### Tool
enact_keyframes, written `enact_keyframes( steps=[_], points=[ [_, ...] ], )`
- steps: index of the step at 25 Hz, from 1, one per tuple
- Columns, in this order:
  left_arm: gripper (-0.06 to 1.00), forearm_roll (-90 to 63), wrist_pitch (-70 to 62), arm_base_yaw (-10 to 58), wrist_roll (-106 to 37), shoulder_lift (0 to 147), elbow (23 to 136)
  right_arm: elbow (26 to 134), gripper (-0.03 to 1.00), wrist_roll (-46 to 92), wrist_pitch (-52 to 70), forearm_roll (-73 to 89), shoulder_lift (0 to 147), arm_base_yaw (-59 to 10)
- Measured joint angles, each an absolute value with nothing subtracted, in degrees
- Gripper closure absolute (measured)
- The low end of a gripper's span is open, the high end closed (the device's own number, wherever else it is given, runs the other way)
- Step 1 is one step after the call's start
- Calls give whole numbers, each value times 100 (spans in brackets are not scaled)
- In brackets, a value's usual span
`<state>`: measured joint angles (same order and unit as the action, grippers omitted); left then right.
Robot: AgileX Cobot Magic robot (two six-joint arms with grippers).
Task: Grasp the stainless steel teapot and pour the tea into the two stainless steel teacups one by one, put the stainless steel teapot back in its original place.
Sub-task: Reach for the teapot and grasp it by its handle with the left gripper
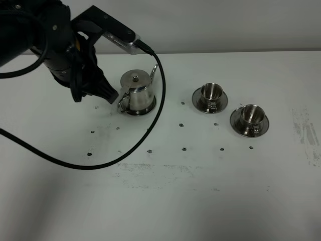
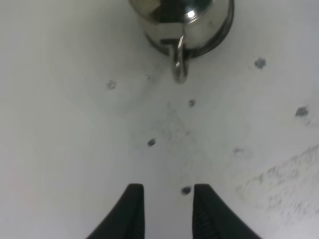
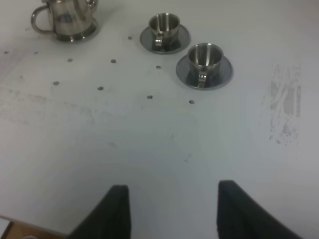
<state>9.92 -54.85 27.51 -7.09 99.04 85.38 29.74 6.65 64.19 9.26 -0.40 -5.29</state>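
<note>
The teapot point(image 1: 136, 93) stood upright on the white counter point(image 1: 200, 196), lid on, resting on what looked like the coaster point(image 1: 151, 107), though only a thin bright rim of it showed under the flared base. Its loop handle point(image 1: 123, 103) faced the left arm and its thin spout point(image 1: 153, 74) pointed away from that arm. The left jaws hung well above the counter just beside the handle, parted by a modest gap and holding nothing; in the left wrist view the teapot point(image 2: 189, 20) lay straight ahead of the two dark fingertips point(image 2: 133, 199), clearly apart from them. A black cable point(image 1: 89, 168) swept across the counter and curved up past the teapot's spout side. Well to the right of the pot sat one teacup point(image 1: 210, 91) on its saucer point(image 1: 197, 99), and beyond it, closer to the front edge, the other teacup point(image 1: 252, 114) on its own saucer point(image 1: 237, 123), both upright with their small handles turned toward the front. The right jaws, seen only in the right wrist view, stood wide apart and empty, well back from both cups. Grey scuff marks point(image 1: 306, 133) smudged the counter's right side.
</note>
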Motion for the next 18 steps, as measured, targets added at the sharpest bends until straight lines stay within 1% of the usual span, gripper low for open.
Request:
enact_keyframes(
  steps=[4,8,13,18],
  points=[
    [65,870,-5976,2326,-1033,9813,8814,2974,58,665,6419,926,-40,-529],
    [64,288,-6139,1895,-1542,9848,9215,2974,58,665,6419,926,-40,-529],
    [61,-262,-6402,1833,-1985,10045,9562,2974,58,665,6419,926,-40,-529],
    [53,-680,-6154,1833,-2208,10469,9709,2974,58,665,6419,943,-40,-529]
  ],
)
